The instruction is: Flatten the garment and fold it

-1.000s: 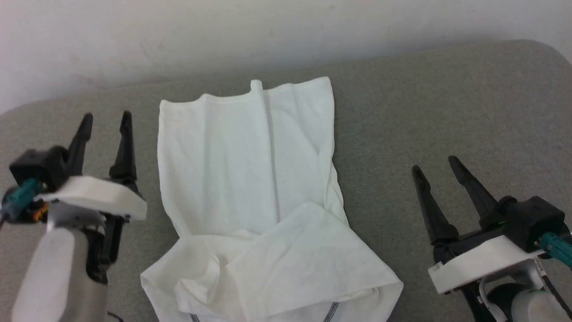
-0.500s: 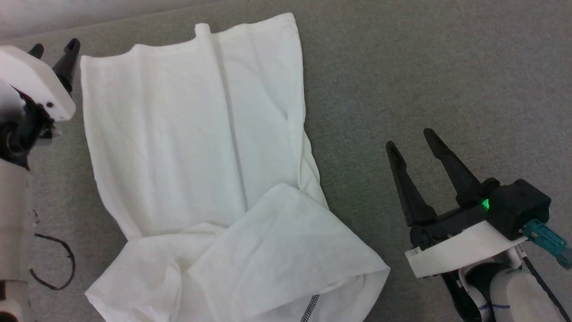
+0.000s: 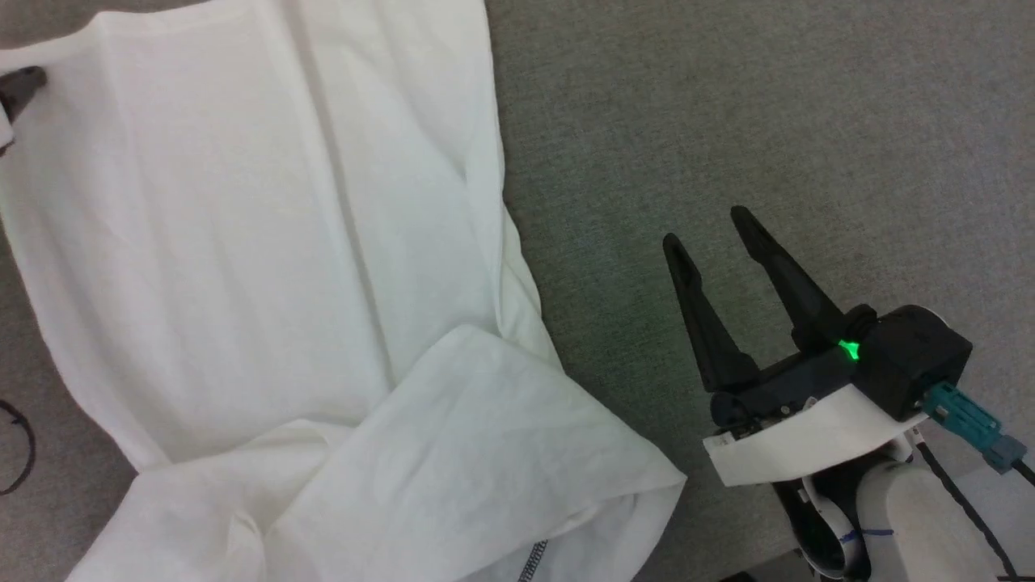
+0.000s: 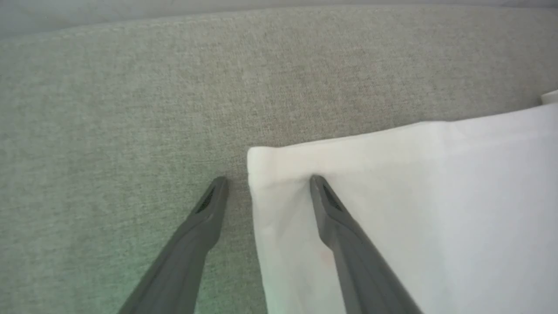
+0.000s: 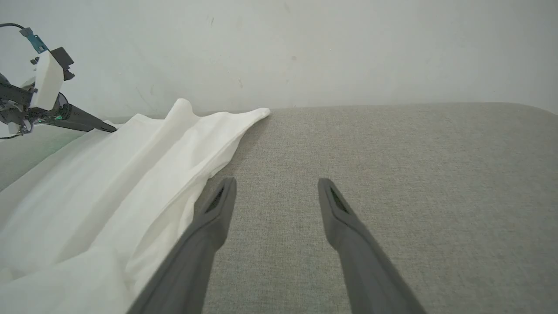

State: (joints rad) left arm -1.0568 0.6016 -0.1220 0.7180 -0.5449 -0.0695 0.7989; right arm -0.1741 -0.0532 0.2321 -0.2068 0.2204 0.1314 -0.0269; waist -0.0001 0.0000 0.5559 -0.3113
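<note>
The garment (image 3: 242,242) is a white shirt spread on grey fabric, its near part folded over itself, with a speckled seam (image 3: 534,559) at the bottom edge. My left gripper (image 4: 268,179) is open and straddles the garment's (image 4: 436,196) far left corner: one finger lies over the cloth, the other over bare grey fabric. In the head view only a dark fingertip (image 3: 20,85) of it shows at the left edge. My right gripper (image 3: 702,226) is open and empty, to the right of the garment and apart from it. The right wrist view has its fingers (image 5: 277,181) just beside the garment's (image 5: 109,174) edge.
A grey woven surface (image 3: 768,121) carries everything, with bare room to the garment's right. A white wall (image 5: 305,52) rises behind its far edge. A thin black cable (image 3: 16,444) loops at the left. The left arm's wrist (image 5: 43,83) hangs over the far corner.
The head camera has swung down and right, so the whole picture shifted. My left gripper has reached forward to the garment's far left corner. The right gripper has moved lower, still open.
</note>
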